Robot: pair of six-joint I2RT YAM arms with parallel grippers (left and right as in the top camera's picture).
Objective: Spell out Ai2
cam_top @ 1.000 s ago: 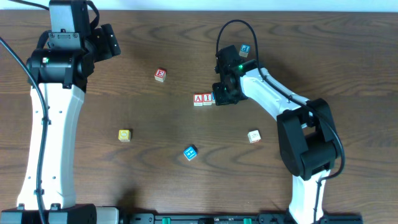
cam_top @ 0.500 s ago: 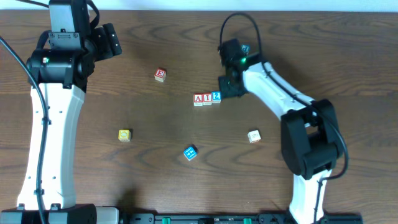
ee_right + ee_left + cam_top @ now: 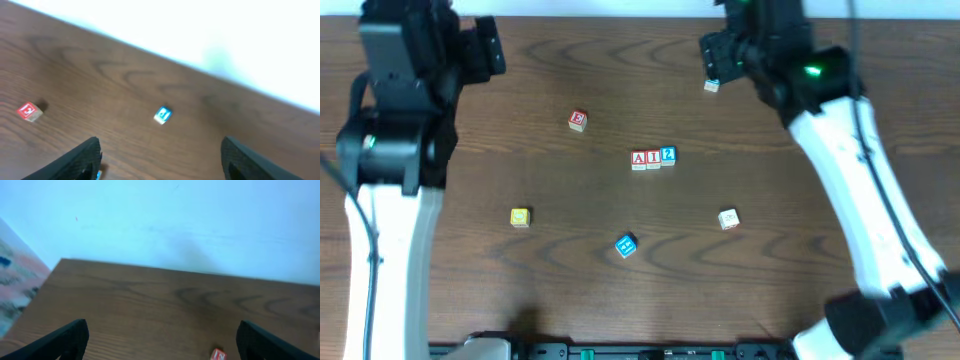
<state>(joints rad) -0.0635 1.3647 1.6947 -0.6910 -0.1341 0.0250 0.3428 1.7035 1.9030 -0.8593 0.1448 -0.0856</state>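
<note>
Ai2 cubes [image 3: 653,157] touching in row, reads A-I-2.

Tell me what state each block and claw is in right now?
A cube: letter up, starts the row.
I cube: letter up, beside A.
2 cube: face up, beside I, ungripped.
E cube: letter up, alone.
Left gripper: open, empty.
Right gripper: open, empty.

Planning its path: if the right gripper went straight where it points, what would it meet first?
Probably the blue-faced cube, lying roughly centred ahead of the open right gripper; depth is unclear.
</note>
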